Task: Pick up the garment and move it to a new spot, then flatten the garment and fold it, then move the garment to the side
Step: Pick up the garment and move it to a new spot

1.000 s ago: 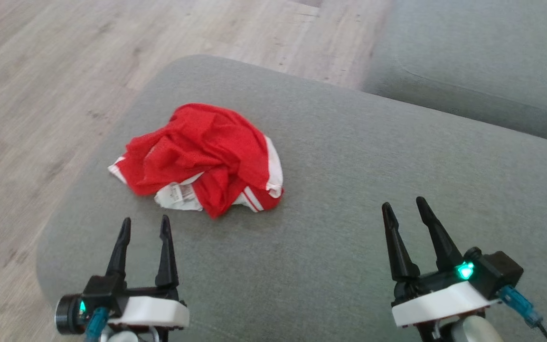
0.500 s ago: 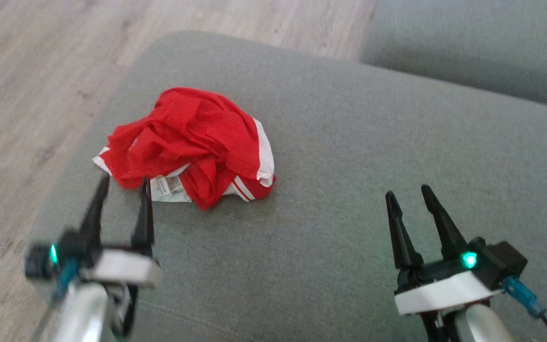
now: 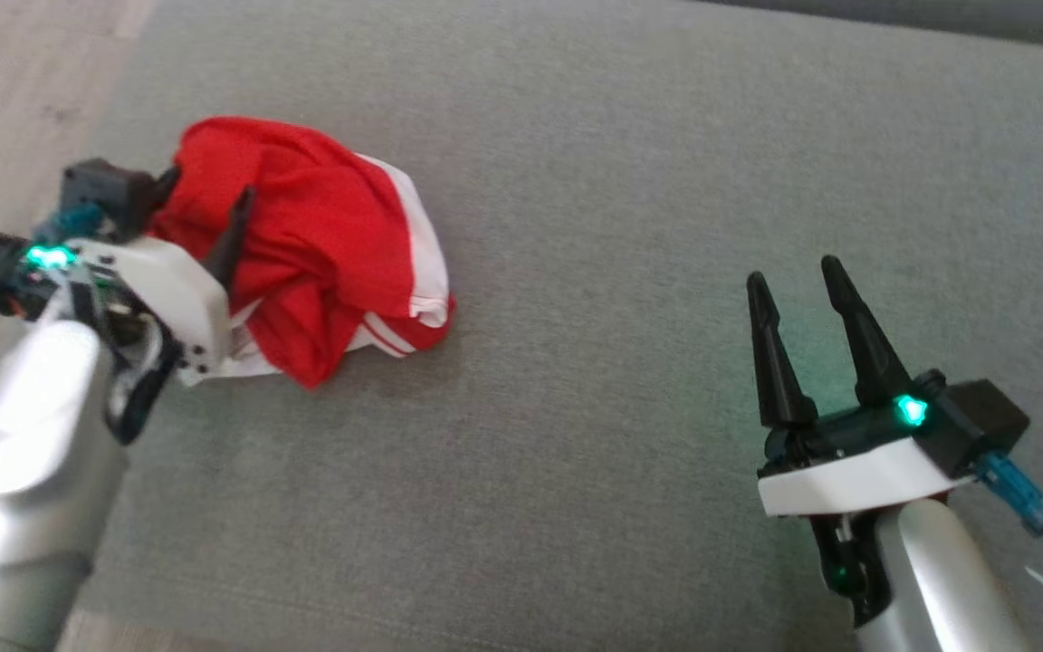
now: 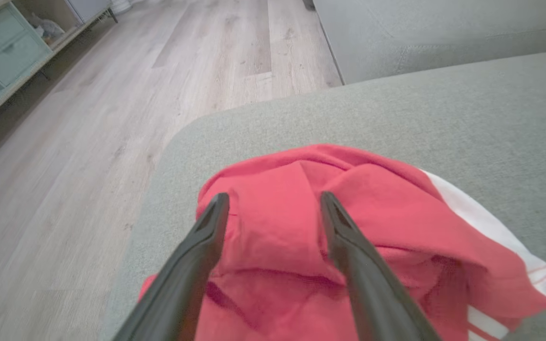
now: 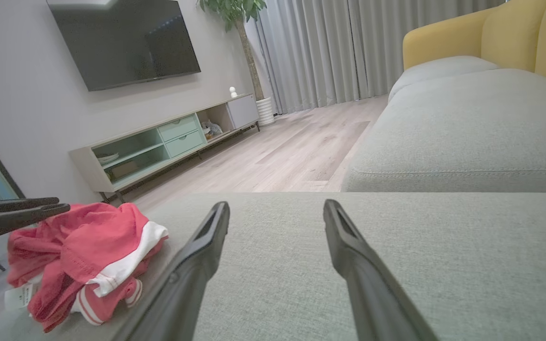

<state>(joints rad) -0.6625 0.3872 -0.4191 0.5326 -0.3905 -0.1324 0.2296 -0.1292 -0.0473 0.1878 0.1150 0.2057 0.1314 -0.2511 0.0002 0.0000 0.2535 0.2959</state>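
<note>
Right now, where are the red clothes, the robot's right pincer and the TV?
Red garment [image 3: 331, 231]: head view, on its red top fold.
Right pincer [image 3: 791, 269]: head view, midway between its two fingertips.
TV [image 5: 126, 42]: right wrist view, middle of the dark screen.

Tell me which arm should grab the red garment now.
Left. The open left gripper hangs right over the crumpled garment, jaws straddling a raised fold. The right gripper, also open, is off to the side above bare sofa cushion, apart from the cloth.
</note>
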